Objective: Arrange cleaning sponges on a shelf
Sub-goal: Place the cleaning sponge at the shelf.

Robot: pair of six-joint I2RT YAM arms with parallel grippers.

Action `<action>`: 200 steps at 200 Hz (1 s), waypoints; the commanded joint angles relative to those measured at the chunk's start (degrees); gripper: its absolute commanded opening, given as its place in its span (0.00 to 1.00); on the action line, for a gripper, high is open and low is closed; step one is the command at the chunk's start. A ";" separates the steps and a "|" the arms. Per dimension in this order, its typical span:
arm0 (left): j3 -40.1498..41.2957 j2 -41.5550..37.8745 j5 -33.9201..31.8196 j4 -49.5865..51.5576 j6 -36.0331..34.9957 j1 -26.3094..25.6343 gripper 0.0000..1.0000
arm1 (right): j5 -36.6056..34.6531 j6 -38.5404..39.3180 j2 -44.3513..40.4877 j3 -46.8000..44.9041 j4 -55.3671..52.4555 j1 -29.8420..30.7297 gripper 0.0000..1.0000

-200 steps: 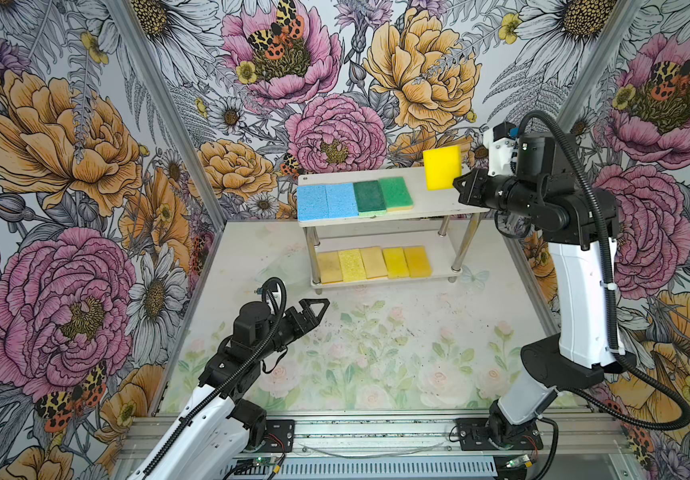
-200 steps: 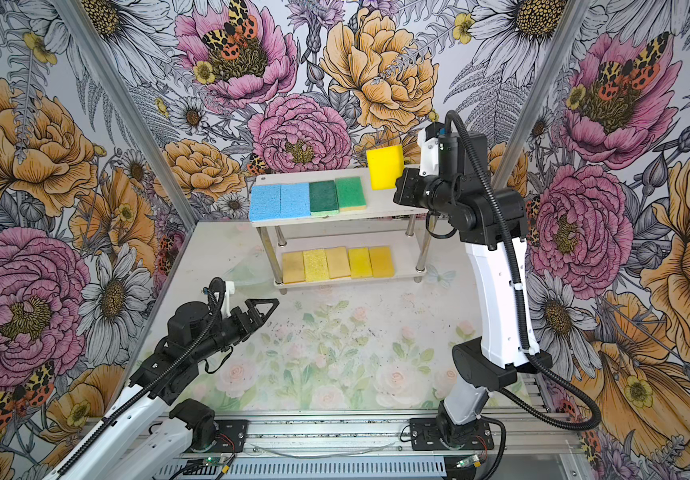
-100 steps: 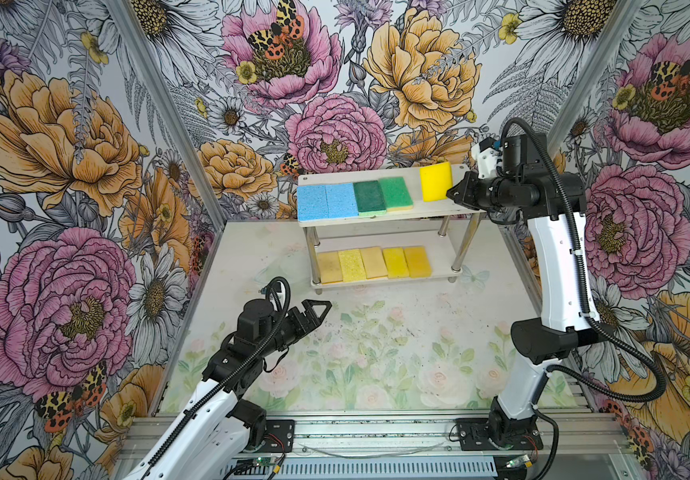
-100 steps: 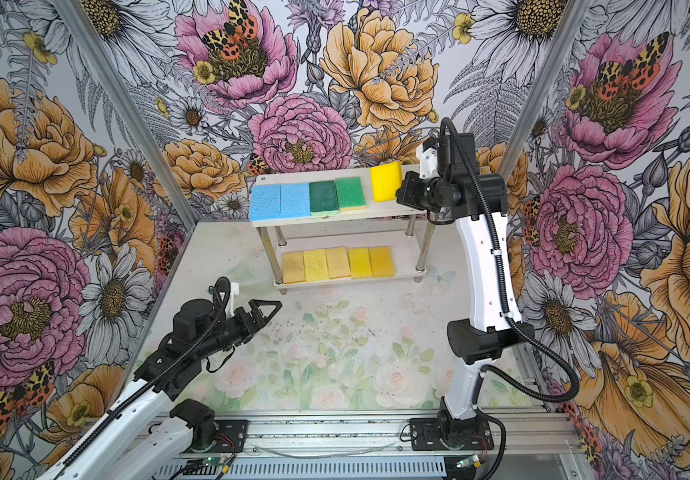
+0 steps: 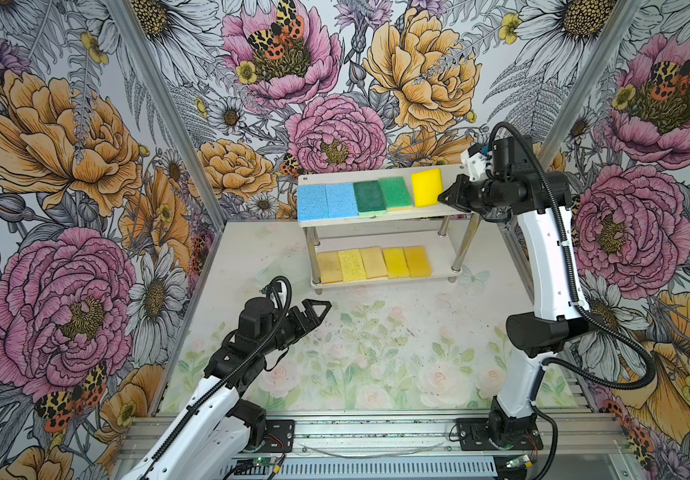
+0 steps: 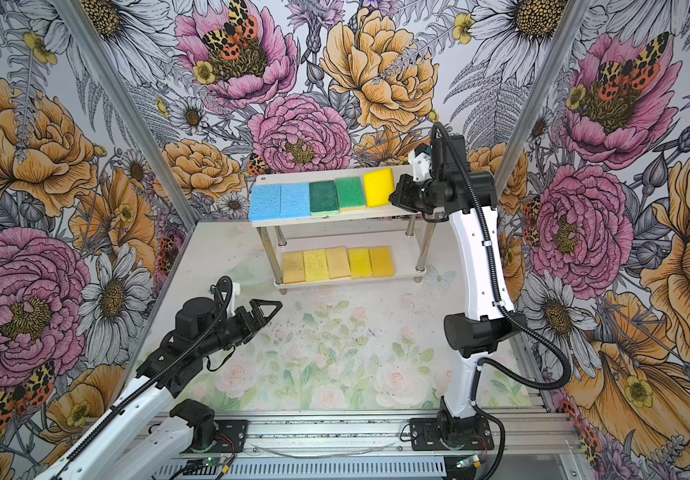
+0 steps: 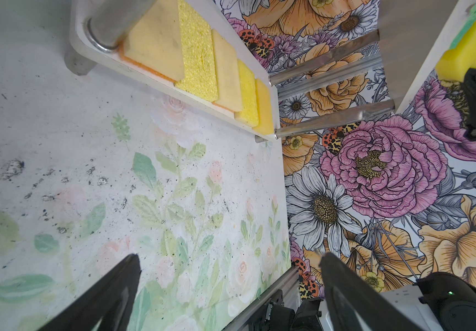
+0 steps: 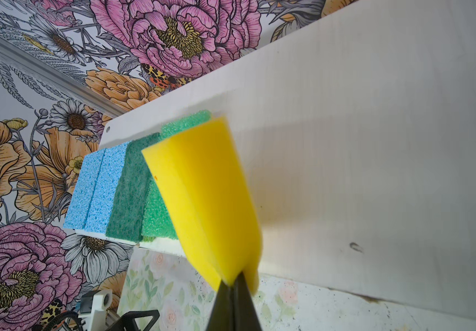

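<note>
Right wrist view is showing the right gripper (image 8: 232, 282) clenching the yellow sponge (image 8: 202, 195) by its edge at centre frame, above the top board of the shelf (image 8: 346, 129), beside the green sponges (image 8: 156, 217). In a top view, lower left of centre, the left gripper (image 5: 316, 311) is hanging with its jaws spread wide, empty.

Shelf (image 5: 443, 259) on table (image 5: 376, 353), sponges (image 5: 372, 262) on both tiers

Upper centre, the shelf (image 6: 293, 176) holds two blue sponges (image 6: 280, 201), two green sponges (image 6: 337, 195) and a yellow sponge (image 6: 378, 188) pinched at its right edge by the right gripper (image 6: 395, 195). Lower left, the left gripper (image 6: 269, 318) gapes.
</note>
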State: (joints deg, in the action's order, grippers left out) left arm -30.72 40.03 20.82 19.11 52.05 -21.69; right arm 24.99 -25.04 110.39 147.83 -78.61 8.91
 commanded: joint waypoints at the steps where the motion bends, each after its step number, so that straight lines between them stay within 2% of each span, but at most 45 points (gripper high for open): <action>1: 0.38 0.39 1.29 -0.57 -1.05 0.86 0.99 | 0.98 -0.81 0.62 1.02 0.04 -0.45 0.04; 82: 0.49 0.49 1.99 -0.56 -0.99 1.44 0.99 | -0.25 -0.47 1.47 1.10 0.21 -0.57 0.29; 200: 0.84 0.17 2.25 -0.57 -0.91 1.65 0.99 | -1.99 -0.27 0.24 1.05 0.23 -0.66 0.38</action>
State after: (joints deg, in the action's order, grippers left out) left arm -30.68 40.64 21.98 19.09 52.05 -20.47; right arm 24.75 -25.82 111.46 147.83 -78.67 8.54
